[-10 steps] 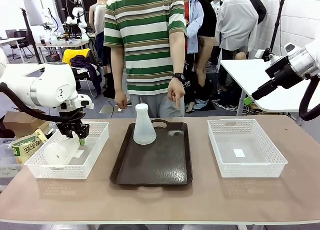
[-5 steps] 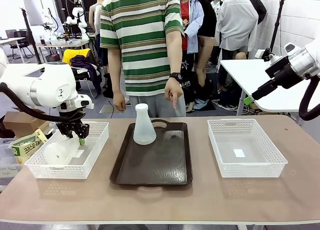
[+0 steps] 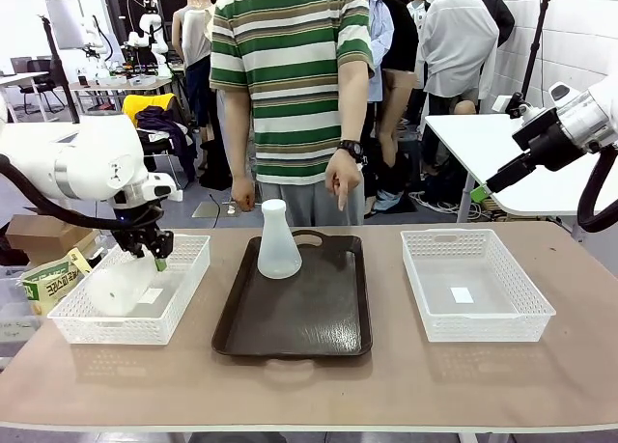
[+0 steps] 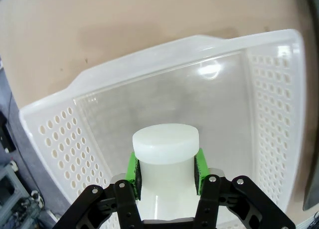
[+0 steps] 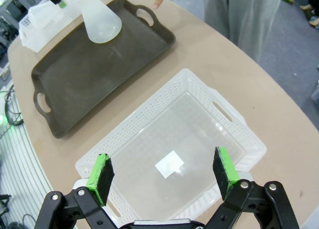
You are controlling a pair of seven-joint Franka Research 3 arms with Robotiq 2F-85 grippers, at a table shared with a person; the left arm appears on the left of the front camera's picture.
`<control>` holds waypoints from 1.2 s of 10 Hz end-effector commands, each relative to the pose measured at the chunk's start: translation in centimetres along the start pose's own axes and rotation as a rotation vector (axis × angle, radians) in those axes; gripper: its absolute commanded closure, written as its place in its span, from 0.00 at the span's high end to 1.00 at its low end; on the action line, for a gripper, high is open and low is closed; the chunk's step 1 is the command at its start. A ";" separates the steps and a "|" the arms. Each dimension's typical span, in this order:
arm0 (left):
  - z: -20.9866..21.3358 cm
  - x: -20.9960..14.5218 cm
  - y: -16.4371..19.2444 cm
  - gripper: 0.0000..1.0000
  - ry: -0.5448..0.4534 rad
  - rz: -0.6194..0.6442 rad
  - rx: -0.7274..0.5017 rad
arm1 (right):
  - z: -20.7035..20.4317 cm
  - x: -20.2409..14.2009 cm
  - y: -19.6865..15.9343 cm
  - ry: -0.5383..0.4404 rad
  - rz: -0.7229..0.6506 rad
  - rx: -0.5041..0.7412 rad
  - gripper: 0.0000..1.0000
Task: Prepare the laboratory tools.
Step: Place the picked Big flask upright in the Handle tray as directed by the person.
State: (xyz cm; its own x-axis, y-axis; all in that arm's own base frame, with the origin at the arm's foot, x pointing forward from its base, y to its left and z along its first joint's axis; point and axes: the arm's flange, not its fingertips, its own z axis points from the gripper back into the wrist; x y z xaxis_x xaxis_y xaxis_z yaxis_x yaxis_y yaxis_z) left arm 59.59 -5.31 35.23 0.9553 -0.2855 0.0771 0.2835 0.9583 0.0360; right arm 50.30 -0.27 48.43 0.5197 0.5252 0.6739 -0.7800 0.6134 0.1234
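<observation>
One frosted-white flask [image 3: 278, 240] stands upright at the far end of the dark tray [image 3: 309, 332]; the right wrist view has this flask [image 5: 99, 20] at its top left. A second flask [image 3: 120, 288] lies tilted in the left white basket [image 3: 183, 298]. My left gripper [image 3: 155, 253] is shut on its neck. In the left wrist view my green pads [image 4: 132, 167] clamp the flask neck [image 4: 165, 149] over the basket floor [image 4: 164, 94]. My right gripper [image 3: 480, 193] hangs high at the right, open [image 5: 164, 174] above the right basket [image 5: 234, 124].
A person in a striped shirt stands at the far side, one hand [image 3: 338, 185] pointing down toward the tray's far end. The right basket [image 3: 526, 313] holds just a small white label. A green box [image 3: 48, 279] sits left of the left basket.
My left gripper has risen a little, tipping the held flask up off the basket floor. The person has shifted slightly to the right. My right arm has not moved.
</observation>
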 end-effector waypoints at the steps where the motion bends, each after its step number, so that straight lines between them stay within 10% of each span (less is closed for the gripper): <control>1: 4.2 -1.7 0.6 0.00 -0.113 -0.081 -0.057 | -0.1 0.2 0.1 0.012 0.002 -0.012 1.00; 10: 16.5 -6.8 -0.7 0.00 -0.772 -0.758 -0.684 | -0.1 0.2 0.1 0.012 0.002 -0.012 1.00; 12: 15.6 -6.6 -1.6 0.00 -0.697 -0.608 -0.642 | -0.1 0.2 0.1 0.012 0.002 -0.012 1.00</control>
State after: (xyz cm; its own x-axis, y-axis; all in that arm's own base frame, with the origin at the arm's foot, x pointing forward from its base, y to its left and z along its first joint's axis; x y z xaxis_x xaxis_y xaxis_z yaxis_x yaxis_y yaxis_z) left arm 51.41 -5.25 50.67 0.3384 -0.4684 0.8162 0.9226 0.3359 -0.1897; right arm 50.31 -0.28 48.43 0.5197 0.5249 0.6740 -0.7800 0.6135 0.1237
